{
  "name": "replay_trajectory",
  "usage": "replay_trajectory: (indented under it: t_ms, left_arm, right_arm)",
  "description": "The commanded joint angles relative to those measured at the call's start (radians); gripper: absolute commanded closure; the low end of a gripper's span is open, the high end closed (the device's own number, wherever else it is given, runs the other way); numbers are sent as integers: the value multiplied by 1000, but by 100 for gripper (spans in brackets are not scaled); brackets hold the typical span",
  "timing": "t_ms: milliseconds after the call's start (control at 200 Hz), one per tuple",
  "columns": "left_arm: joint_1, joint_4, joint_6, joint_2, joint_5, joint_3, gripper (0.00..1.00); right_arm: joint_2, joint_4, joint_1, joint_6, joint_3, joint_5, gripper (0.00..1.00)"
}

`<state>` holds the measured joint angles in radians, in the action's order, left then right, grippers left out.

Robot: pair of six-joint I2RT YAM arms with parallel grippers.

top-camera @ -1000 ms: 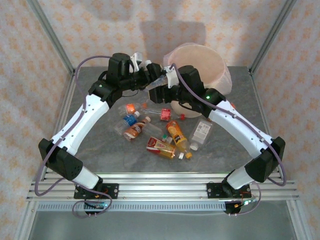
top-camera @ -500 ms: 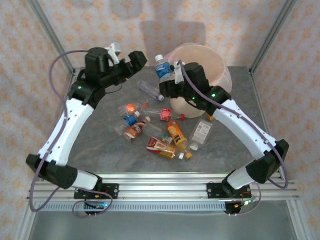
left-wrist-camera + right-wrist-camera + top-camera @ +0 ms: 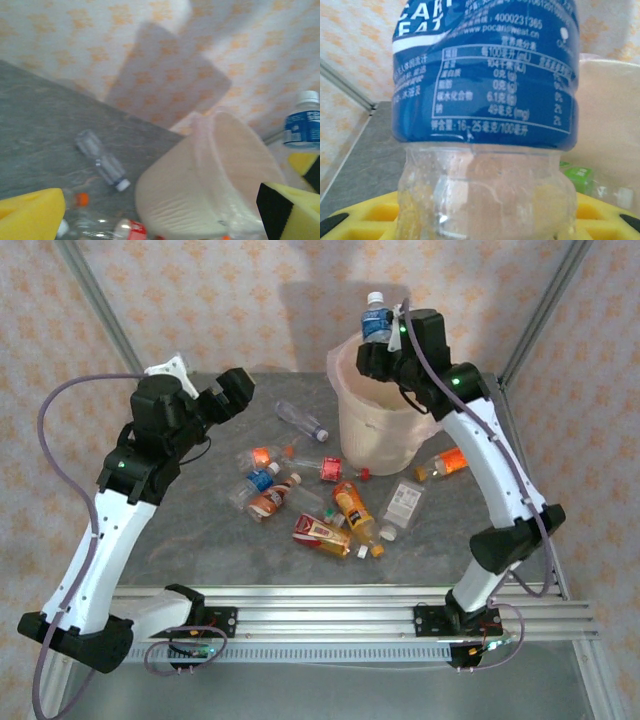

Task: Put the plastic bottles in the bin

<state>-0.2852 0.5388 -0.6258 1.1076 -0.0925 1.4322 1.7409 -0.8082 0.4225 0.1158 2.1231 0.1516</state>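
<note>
Blue-label bottle gripped upright by right hand above far rim of bin. Drop step; next: centre over bin, let go. Left hand wide, empty.

Blue-label bottle upright above bin

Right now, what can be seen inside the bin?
Inside the bin, only its pinkish bag liner and, apparently, a small green thing show; the right gripper and its blue-label bottle cover the rest.
</note>
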Motion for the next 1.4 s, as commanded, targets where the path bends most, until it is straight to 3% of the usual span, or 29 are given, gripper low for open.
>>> replay_trajectory:
  t_ms: [0, 155, 365, 756, 886, 1161, 1391]
  left_arm:
    - [12, 52, 53, -64, 159, -33, 0]
    - [12, 61, 54, -117, 249, -91, 0]
    - [13, 92, 61, -141, 316, -117, 0]
    - [15, 104, 62, -125, 337, -132, 0]
    - [15, 105, 58, -114, 336, -132, 0]
    - [15, 105, 53, -90, 333, -130, 0]
    - [15, 111, 48, -77, 334, -134, 0]
  right_arm:
    - [79, -135, -39, 17, 101, -9, 58]
    - [221, -253, -81, 12, 251, 30, 52]
    - [391, -366, -123, -5, 410, 45, 51]
    - [556, -414, -159, -29, 468, -13, 47]
    - [589, -427, -157, -41, 479, -29, 42]
    - [591, -450, -158, -56, 482, 8, 19]
    - [574, -469, -158, -56, 483, 81, 18]
